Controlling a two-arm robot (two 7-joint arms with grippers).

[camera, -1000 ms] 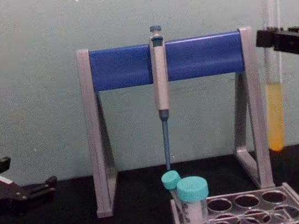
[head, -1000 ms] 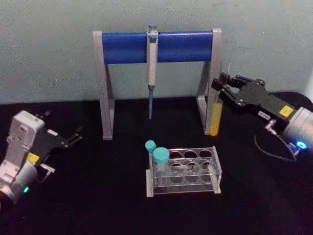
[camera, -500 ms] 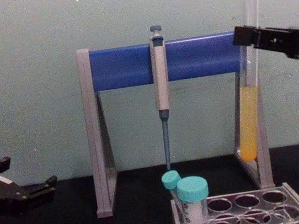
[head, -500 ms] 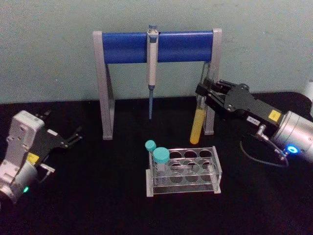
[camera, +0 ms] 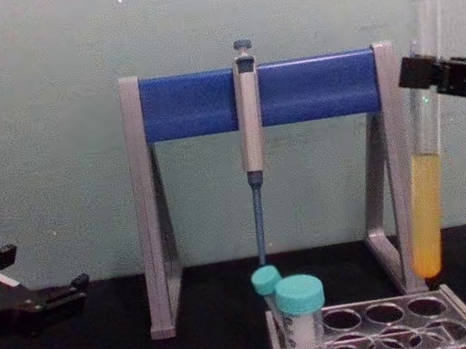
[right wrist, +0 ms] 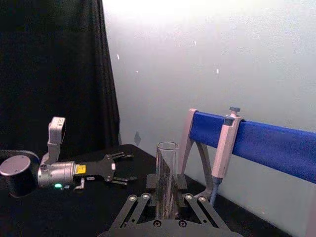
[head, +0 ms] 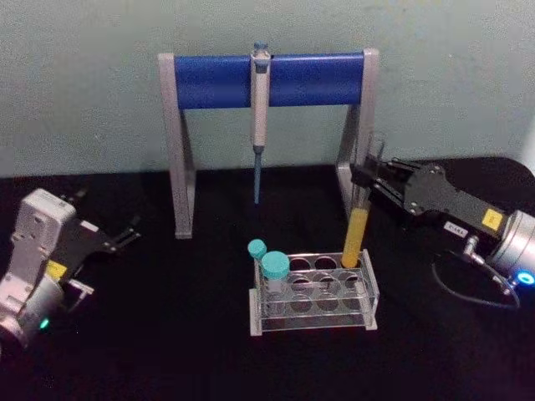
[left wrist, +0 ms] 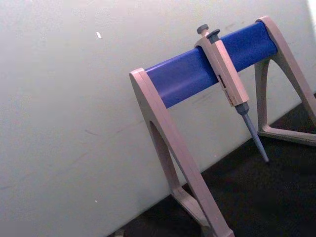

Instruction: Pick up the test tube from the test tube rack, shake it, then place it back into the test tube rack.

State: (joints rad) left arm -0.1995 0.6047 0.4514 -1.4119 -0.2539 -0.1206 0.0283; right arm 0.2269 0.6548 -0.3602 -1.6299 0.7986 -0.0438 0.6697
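The test tube [head: 357,227] is a long clear glass tube with yellow-orange liquid in its lower part, and it hangs almost upright. My right gripper [head: 363,176] is shut on its upper part. In the chest view the test tube [camera: 427,190] has its tip just above the back right holes of the test tube rack [camera: 412,336], held by the right gripper [camera: 422,78]. The clear test tube rack [head: 368,294] holds two teal-capped tubes [head: 275,269] at its left end. The right wrist view shows the test tube [right wrist: 167,173] between the black fingers [right wrist: 144,200]. My left gripper [head: 124,234] rests open at the far left.
A grey-and-blue pipette stand [head: 266,80] stands behind the rack with a pipette [head: 259,117] hanging from its bar; its right leg [head: 358,150] is close behind the tube. The black table surface [head: 167,334] lies open between the left arm and the rack.
The right gripper swung the tube left with a tilt, then back right and down, so it now hangs upright over the rack's right end. The left arm has not moved.
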